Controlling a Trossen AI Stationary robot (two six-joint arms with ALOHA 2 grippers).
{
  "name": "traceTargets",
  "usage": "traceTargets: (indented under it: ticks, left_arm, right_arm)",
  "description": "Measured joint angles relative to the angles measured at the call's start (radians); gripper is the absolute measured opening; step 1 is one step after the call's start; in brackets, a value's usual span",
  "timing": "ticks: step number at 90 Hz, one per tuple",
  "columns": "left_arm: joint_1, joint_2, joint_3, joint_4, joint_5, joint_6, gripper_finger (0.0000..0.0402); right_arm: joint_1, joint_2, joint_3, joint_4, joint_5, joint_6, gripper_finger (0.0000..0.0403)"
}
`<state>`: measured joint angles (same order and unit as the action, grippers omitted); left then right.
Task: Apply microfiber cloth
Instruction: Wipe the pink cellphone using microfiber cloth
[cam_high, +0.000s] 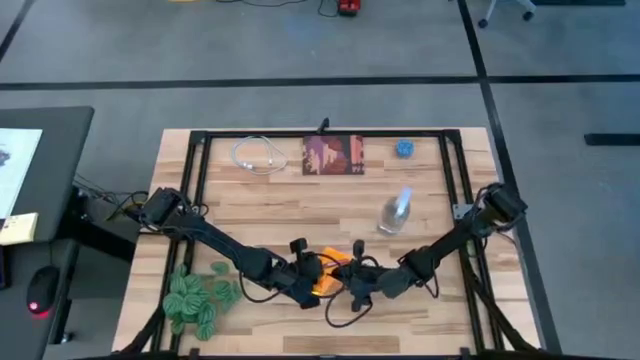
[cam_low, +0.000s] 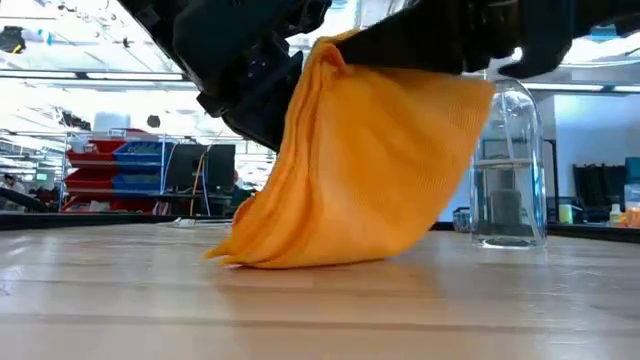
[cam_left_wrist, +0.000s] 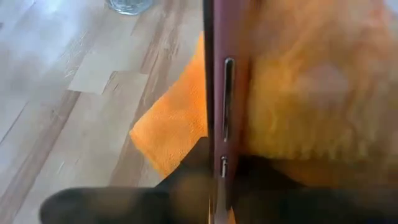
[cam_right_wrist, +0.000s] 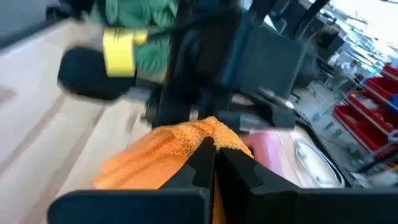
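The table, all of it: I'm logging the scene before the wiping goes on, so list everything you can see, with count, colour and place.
microfiber cloth: one, bright orange, near front edge at centre, lifted between both arms, lower edge touching the table.
smartphone: one, dark with pinkish side, held on edge against the cloth.
clear bottle: one, transparent, right of centre.
printed square: one, dark red-brown, back centre.
cable: one, white, coiled, back left.
small object: one, blue, back right.
leafy plant: one, green, front left.
table: one, light wood.
left end effector: dark, holds the phone.
right end effector: dark, shut on the cloth.
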<state>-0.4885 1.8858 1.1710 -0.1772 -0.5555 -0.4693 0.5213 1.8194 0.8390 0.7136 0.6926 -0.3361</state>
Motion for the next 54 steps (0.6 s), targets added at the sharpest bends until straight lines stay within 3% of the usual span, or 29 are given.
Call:
traceTargets:
  ticks: [12,40,54]
  left_arm:
    - [0.002,0.001,0.0,0.01,-0.009,-0.008,0.0008]
    - [0.002,0.002,0.0,0.011,-0.057,-0.032,0.0004]
    - [-0.003,0.002,0.001,0.059,-0.05,-0.09,0.0003]
  right_arm:
    - [-0.025,-0.002,0.002,-0.128,-0.052,0.094,0.0]
    - [-0.022,0.001,-0.004,-0.457,-0.032,0.334,0.0]
    - [0.014,0.003,-0.027,-0.419,0.01,0.366,0.0]
